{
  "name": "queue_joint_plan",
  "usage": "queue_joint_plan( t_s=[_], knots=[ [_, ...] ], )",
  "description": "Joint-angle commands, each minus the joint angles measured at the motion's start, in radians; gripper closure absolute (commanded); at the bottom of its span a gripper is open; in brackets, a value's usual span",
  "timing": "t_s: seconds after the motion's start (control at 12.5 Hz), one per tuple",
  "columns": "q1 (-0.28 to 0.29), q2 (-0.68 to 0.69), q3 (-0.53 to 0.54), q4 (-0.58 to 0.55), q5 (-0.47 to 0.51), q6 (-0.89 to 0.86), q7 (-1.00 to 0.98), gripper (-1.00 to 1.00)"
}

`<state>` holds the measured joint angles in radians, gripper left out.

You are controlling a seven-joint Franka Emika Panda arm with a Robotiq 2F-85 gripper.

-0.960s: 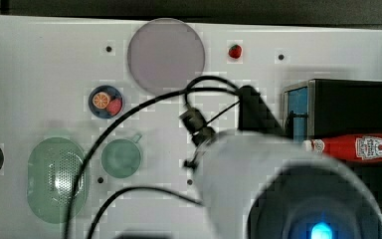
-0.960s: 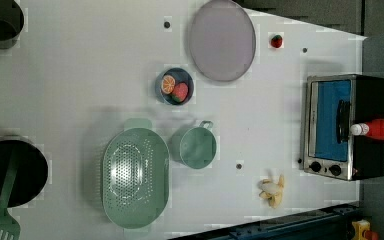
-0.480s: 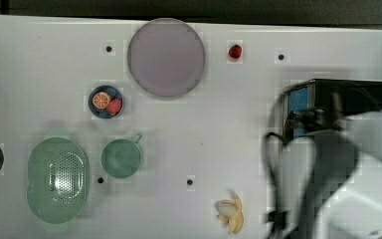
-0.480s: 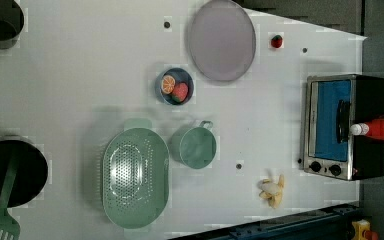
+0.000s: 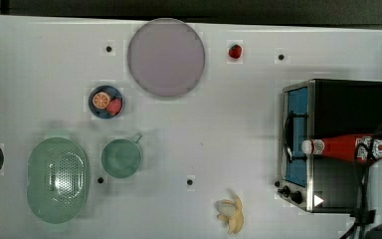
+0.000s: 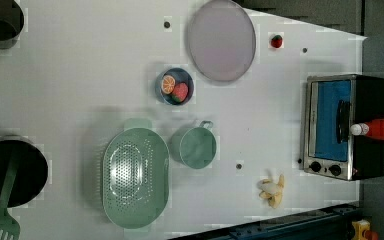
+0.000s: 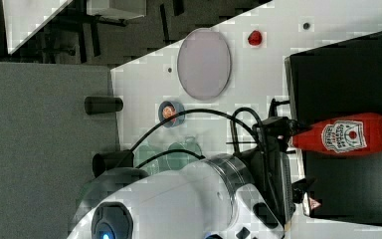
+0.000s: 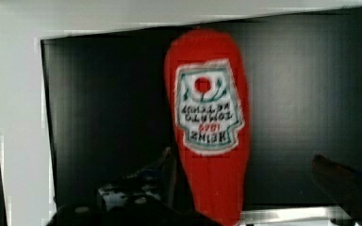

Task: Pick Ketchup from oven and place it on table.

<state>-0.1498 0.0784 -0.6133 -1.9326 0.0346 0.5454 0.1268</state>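
One slim red squeeze bottle of ketchup (image 5: 350,148) lies flat on the black top of the small boxy toaster oven (image 5: 348,102), at the right of the top view, long axis running left to right across the frame. Its white cap (image 5: 307,147) points toward the silver front frame and overhangs the bluish glass door. A white-and-red label (image 8: 208,108) faces up on its belly, lettering clear in the wrist view.

Now the arm: its bulky white body (image 7: 179,204) fills the lower middle of the right view, black cables looping over it, the wrist reaching right toward the bottle. The gripper (image 8: 259,181) hangs over the oven top with its jaws spread wide, one dark finger (image 8: 162,172) either side of the bottle's wide body, nothing pinched.

Around the oven stretches the large flat white table (image 5: 219,119), with a round lilac plate (image 5: 166,57), a small red strawberry (image 5: 235,51) and a peeled banana (image 5: 231,213).
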Motion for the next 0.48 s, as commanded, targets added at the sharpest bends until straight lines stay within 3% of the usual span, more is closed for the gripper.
queue_joint_plan(
  t_s=[0.08, 0.48],
  knots=[
    [0.042, 0.076, -0.016, 0.043, 0.003, -0.008, 0.026, -1.00],
    [0.012, 0.174, -0.023, 0.081, 0.054, 0.066, -0.062, -1.00]
  ],
)
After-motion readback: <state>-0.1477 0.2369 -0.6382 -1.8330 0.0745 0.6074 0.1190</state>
